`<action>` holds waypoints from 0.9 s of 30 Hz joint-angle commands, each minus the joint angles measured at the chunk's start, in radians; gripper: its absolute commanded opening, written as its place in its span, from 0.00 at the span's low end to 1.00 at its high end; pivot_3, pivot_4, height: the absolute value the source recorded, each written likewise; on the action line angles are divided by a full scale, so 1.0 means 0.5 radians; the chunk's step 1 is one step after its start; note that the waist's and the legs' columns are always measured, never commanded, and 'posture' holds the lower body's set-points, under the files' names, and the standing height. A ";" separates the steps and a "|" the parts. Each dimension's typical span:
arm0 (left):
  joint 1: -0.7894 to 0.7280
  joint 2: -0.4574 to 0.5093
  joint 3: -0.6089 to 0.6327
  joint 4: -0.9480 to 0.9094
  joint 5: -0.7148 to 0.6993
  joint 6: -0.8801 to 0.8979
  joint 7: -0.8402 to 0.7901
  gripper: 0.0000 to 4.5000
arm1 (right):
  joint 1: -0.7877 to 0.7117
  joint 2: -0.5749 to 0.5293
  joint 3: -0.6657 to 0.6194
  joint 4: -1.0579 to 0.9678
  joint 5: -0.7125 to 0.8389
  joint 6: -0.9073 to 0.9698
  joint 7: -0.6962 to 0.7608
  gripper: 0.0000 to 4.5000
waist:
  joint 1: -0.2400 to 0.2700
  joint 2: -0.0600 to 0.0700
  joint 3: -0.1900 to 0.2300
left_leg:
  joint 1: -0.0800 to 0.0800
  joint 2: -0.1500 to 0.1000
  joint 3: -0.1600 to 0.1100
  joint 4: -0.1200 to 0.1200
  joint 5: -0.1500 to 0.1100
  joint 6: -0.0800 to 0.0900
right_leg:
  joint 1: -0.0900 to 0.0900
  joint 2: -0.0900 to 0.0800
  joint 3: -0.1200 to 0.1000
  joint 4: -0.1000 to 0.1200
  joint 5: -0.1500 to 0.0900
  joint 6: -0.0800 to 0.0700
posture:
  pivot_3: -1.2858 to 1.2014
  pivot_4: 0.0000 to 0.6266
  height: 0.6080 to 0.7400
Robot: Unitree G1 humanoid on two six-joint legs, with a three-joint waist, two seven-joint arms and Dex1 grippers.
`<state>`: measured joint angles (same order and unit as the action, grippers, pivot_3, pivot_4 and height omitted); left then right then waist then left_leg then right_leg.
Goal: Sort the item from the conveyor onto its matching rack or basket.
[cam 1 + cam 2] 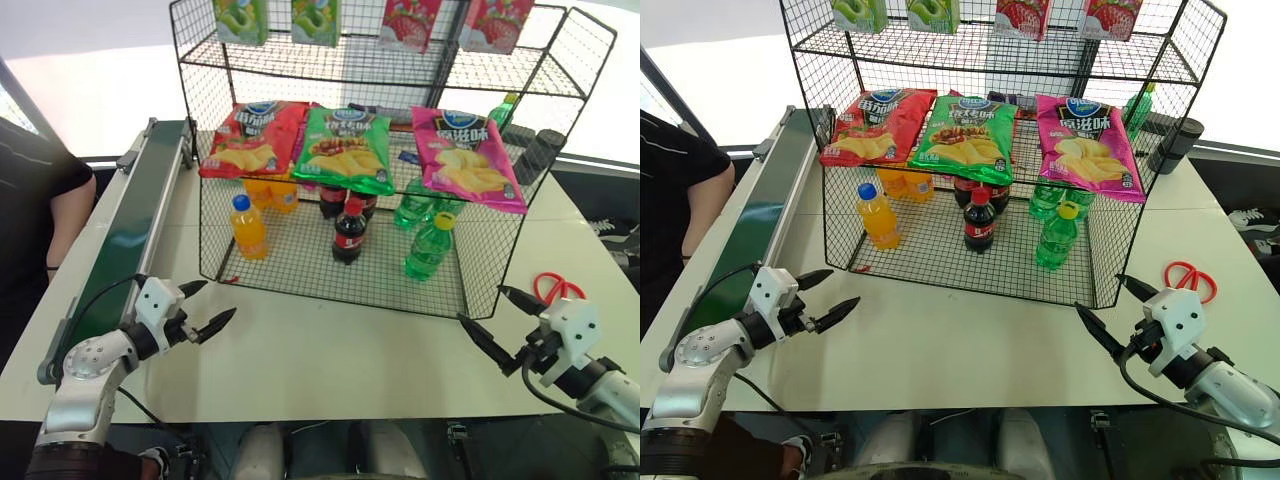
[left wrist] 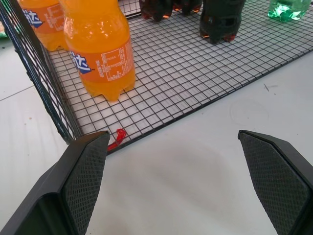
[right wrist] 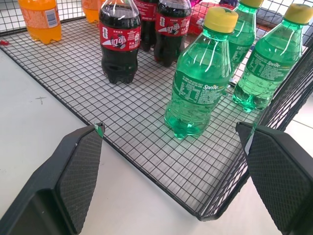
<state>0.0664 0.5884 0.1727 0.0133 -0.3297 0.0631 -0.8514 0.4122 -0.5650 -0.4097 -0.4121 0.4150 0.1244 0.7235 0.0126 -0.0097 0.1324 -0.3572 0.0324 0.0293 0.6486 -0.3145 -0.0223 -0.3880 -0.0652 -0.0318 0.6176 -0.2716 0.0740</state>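
Left gripper (image 1: 208, 305) — fingers spread wide, holding nothing — hovers over the white table (image 1: 330, 350) near the robot, just off the rack's near left corner. Just to its left, the conveyor (image 1: 125, 235), a dark green belt in a grey frame, runs along the table's left edge from near to far; a person's arm in a black sleeve (image 1: 45, 200) shows beyond it.

The black wire rack (image 1: 340, 260) stands at centre. On its bottom shelf, left to right: orange-drink bottles (image 1: 248, 227) with blue caps, dark cola bottles (image 1: 348, 232) with red caps, then green soda bottles. The item (image 1: 429, 247), a green bottle with a yellow cap, stands upright at the near right of this shelf, nearest of the green bottles, with others just behind it. On the shelf above lie three snack bags — red (image 1: 252, 138), green (image 1: 345, 148) and pink (image 1: 468, 158).

Right gripper (image 1: 493, 322) — fingers likewise spread and empty — hovers near the rack's near right corner, apart from the mesh, pointing toward the item. Red-handled scissors (image 1: 556, 289) lie on the table at the far right.
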 commanded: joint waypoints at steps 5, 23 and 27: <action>-0.004 0.027 0.048 -0.079 -0.009 -0.003 0.037 1.00 | -0.040 -0.022 -0.047 -0.005 0.007 -0.040 0.005 0.99 | 0.000 0.000 0.000 | 0.000 0.000 0.000 0.000 0.000 0.000 | 0.000 0.000 0.000 0.000 0.000 0.000 | 0.52 0.24 1.00; -0.030 0.016 0.023 -0.067 0.011 -0.005 0.061 1.00 | -0.082 -0.016 -0.008 -0.022 -0.022 -0.011 -0.018 0.99 | 0.000 0.000 0.000 | 0.000 0.000 0.000 0.000 0.000 0.000 | 0.000 -0.001 0.000 0.000 0.000 0.000 | 0.52 0.24 1.00; -0.025 0.014 0.023 -0.072 0.012 -0.003 0.063 1.00 | -0.088 -0.016 -0.004 -0.017 -0.028 -0.012 -0.014 0.99 | 0.000 0.000 0.000 | 0.000 0.000 0.000 0.000 0.000 0.000 | 0.000 -0.001 0.000 0.000 0.000 0.000 | 0.52 0.24 1.00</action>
<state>0.0639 0.5883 0.1734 0.0026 -0.3173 0.0631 -0.8240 0.3750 -0.5651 -0.4056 -0.4062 0.3971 0.1247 0.7165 0.0127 -0.0097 0.1324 -0.3573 0.0325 0.0293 0.6486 -0.3145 -0.0223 -0.3881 -0.0656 -0.0318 0.6176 -0.2716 0.0739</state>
